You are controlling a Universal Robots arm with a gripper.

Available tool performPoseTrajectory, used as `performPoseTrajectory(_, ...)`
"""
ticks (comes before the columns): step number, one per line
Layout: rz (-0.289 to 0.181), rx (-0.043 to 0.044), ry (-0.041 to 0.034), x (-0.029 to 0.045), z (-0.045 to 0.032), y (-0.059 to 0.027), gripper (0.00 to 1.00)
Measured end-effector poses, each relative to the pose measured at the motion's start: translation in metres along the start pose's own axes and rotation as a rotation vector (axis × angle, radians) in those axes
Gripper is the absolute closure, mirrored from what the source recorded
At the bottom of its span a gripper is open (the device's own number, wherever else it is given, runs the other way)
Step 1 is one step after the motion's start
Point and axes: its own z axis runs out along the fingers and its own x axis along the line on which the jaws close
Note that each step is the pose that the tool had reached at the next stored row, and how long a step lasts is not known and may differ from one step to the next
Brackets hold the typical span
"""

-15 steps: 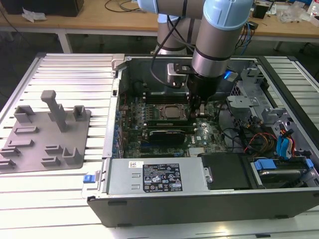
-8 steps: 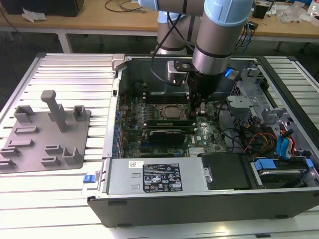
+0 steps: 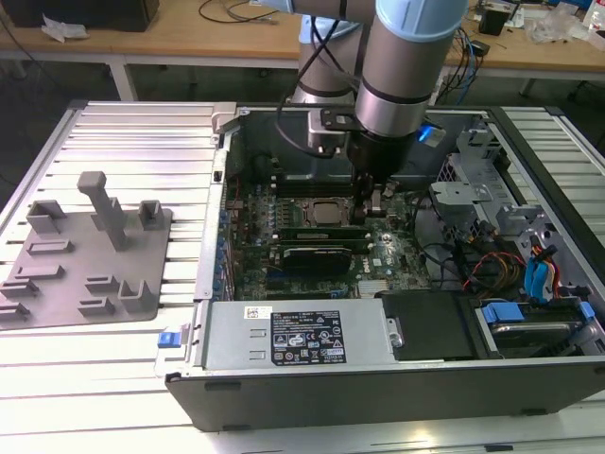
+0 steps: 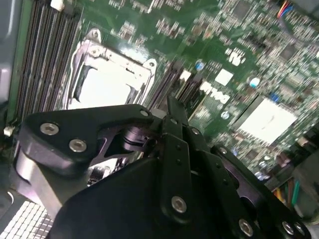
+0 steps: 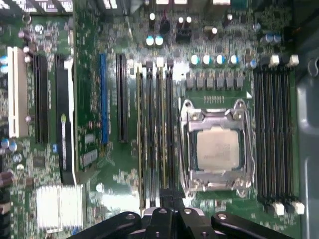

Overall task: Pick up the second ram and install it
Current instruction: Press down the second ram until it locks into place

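Exterior view first: the arm reaches down into the open computer case (image 3: pixel 529 284), its gripper (image 3: pixel 371 203) low over the motherboard (image 3: pixel 312 203) beside the processor socket (image 3: pixel 324 213); a grey holder tray (image 3: pixel 85 265) lies well apart toward the exterior view's left.

Second wrist view: black gripper links (image 4: pixel 174 164) block much of the board, fingers pressed close together near the slots.

First wrist view: the second ram (image 5: pixel 166 129) stands on edge in the slot bank just beside the socket (image 5: pixel 217 149), its long axis parallel to the slots, one end meeting the pinched fingertips (image 5: pixel 167 201).
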Motion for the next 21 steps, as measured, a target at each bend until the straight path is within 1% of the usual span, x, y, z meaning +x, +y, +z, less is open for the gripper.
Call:
performPoseTrajectory(1, 0.0, 0.0002, -0.0001, 0.0001, 0.0002, 0.0044, 0.92)
performPoseTrajectory(5, 0.0, 0.0016, -0.0003, 0.0009, 0.0011, 0.0293, 0.92)
performPoseTrajectory(6, 0.0, 0.0018, -0.0002, 0.001, 0.0012, 0.0327, 0.92)
performPoseTrajectory(7, 0.0, 0.0018, 0.0, 0.0013, 0.0013, 0.0395, 0.92)
performPoseTrajectory(9, 0.0, 0.0019, -0.0001, 0.0015, 0.0015, 0.0469, 0.92)
performPoseTrajectory(11, 0.0, 0.0022, -0.0001, 0.0018, 0.0018, 0.0567, 0.92)
performPoseTrajectory(13, 0.0, 0.0024, -0.0001, 0.0019, 0.0027, 0.0592, 0.92)
performPoseTrajectory(14, -0.006, 0.0023, 0.0001, 0.0021, 0.0055, 0.0594, 0.92)
performPoseTrajectory(15, -0.013, 0.002, 0.0003, 0.0021, 0.0063, 0.0596, 0.92)
performPoseTrajectory(18, -0.013, 0.0021, 0.0001, 0.0021, 0.0065, 0.0608, 0.92)
performPoseTrajectory(19, -0.013, 0.002, 0.0002, 0.0022, 0.0071, 0.0625, 0.92)
performPoseTrajectory(20, -0.013, 0.0021, 0.0002, 0.0024, 0.0097, 0.0657, 0.92)
performPoseTrajectory(21, -0.013, 0.002, 0.0003, 0.0024, 0.0112, 0.0662, 0.92)
